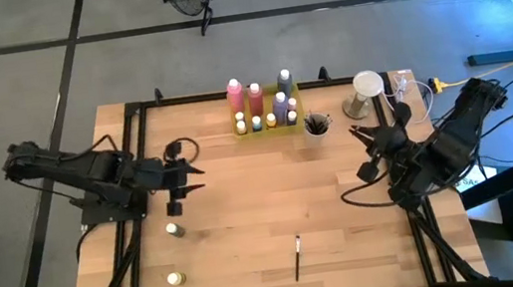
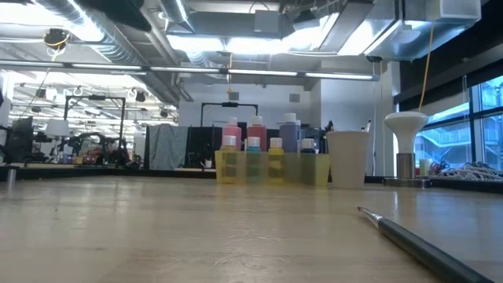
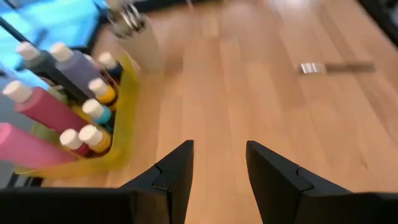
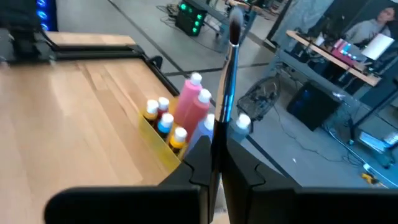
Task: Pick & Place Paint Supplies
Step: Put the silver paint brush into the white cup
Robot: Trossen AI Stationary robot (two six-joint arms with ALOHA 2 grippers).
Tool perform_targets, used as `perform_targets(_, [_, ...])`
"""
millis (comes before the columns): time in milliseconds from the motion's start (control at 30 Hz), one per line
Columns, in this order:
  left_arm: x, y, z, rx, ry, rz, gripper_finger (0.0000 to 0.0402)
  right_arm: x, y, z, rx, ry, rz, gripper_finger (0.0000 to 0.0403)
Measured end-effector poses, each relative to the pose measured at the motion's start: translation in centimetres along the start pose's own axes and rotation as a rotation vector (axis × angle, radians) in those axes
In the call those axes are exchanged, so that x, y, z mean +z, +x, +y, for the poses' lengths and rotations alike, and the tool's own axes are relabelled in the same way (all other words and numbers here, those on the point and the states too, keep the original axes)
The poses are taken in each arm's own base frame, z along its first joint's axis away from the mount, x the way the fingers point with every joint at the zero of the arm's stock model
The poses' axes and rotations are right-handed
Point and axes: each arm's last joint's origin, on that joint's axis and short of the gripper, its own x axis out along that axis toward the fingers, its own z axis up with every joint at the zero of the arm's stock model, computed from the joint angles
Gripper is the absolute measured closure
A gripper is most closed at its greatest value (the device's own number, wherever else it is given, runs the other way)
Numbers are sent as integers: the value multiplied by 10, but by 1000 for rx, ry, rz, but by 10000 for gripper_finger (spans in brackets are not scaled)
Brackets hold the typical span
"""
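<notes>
Two arms over the desk, seen from above. Left gripper near the left edge, fingers spread, holding nothing. Right gripper near the right edge, beside the cup and a white lamp-like stand. Yellow tray at the back edge, filled with paint bottles: pink, purple and small ones. Two small bottles apart from the rest, one near the left edge, one toward the front left corner. One brush lies flat near the front edge

Low view: tray with bottles at the far edge, cup just beside it, lying brush close to camera

Left wrist view: fingers apart, nothing between; tray, bottles and cup ahead

Right wrist view: right gripper pinching a second brush, dark handle upright, bristles uppermost; bottles beyond
</notes>
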Motion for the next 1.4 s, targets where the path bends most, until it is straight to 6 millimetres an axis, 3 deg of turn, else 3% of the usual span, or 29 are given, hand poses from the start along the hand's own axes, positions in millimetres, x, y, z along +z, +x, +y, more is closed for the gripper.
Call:
perform_targets(233, [-43,19,-6,47,-133,-241,259,-47,13,-6,-27,125,-22,387])
perform_targets(500, [-57,25,-8,59,-184,-441,259,-92,35,9,-57,153,-64,387])
perform_targets(733, [-65,32,-10,78,-161,-495,259,-94,56,20,-135,199,-91,387])
perform_targets(1067, [-76,38,-11,92,-179,-492,259,-74,108,8,-262,274,3,387])
perform_targets(1233, [-76,38,-12,86,-199,-492,259,-91,135,-3,-328,360,53,387])
perform_targets(1400, [-77,39,-12,81,-210,-480,258,-115,151,3,-279,403,-10,387])
